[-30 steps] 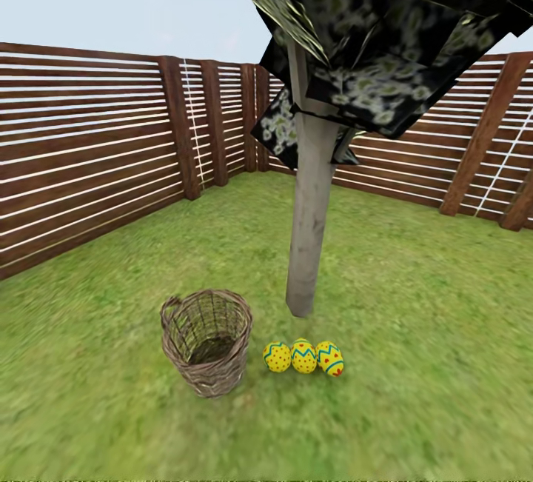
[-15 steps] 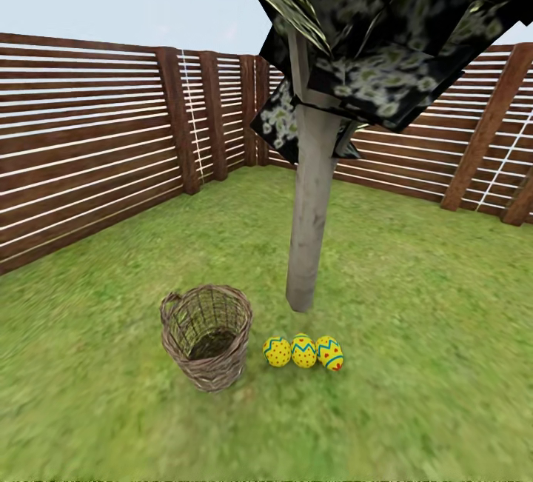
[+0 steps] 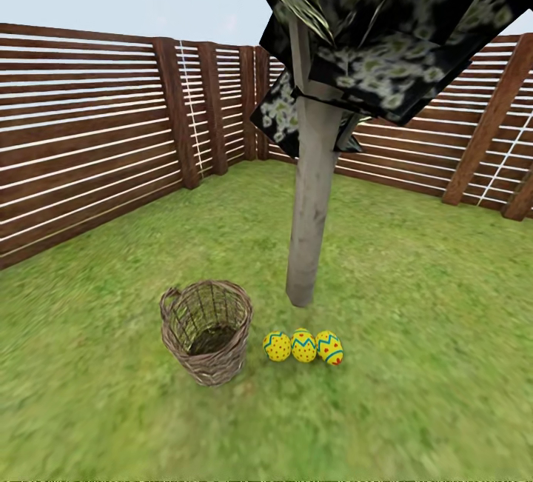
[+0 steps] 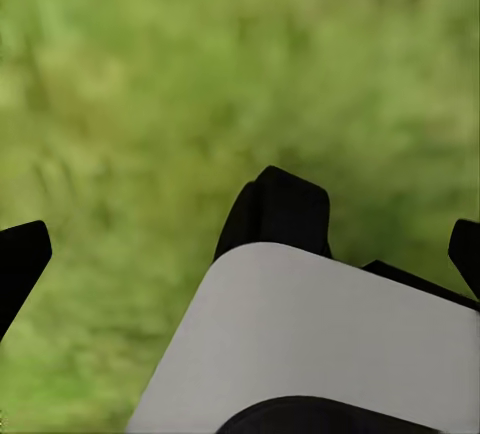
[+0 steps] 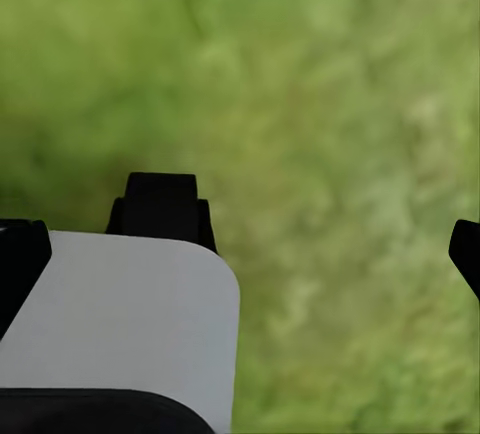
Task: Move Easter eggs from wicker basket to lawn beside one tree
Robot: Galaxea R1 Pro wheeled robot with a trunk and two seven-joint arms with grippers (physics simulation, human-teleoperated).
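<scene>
- Head view: the 3 eggs (image 3: pixel 303 346) lie in a short row on the lawn (image 3: pixel 414 304), touching or nearly touching one another; they sit just in front of the foot of the tree (image 3: pixel 311 201) with the pale trunk, near it but not against it
- The basket (image 3: pixel 206 330) stands upright on the grass just beside the row, to the left of it; what shows of its inside looks bare, no yellow in it
- The row by the trunk fits the task's demand that all 3 eggs share 1 tree; judged from this, the placing looks done, with nothing left to lift out
- The slatted fence (image 3: pixel 89 163) closes the garden behind the tree
- Left wrist view: the left hand (image 4: pixel 240 254) hangs over blurred grass; its dark fingertips (image 4: pixel 20 264) stand far apart at the picture's edges, so it is wide open and carries nothing
- Right wrist view: the right hand (image 5: pixel 240 254) likewise hangs over grass, fingertips (image 5: pixel 466 254) spread wide, nothing between them
- Both hands being bare suits a finished job; a last check of the basket's floor, partly hidden by its near wall, would be prudent
</scene>
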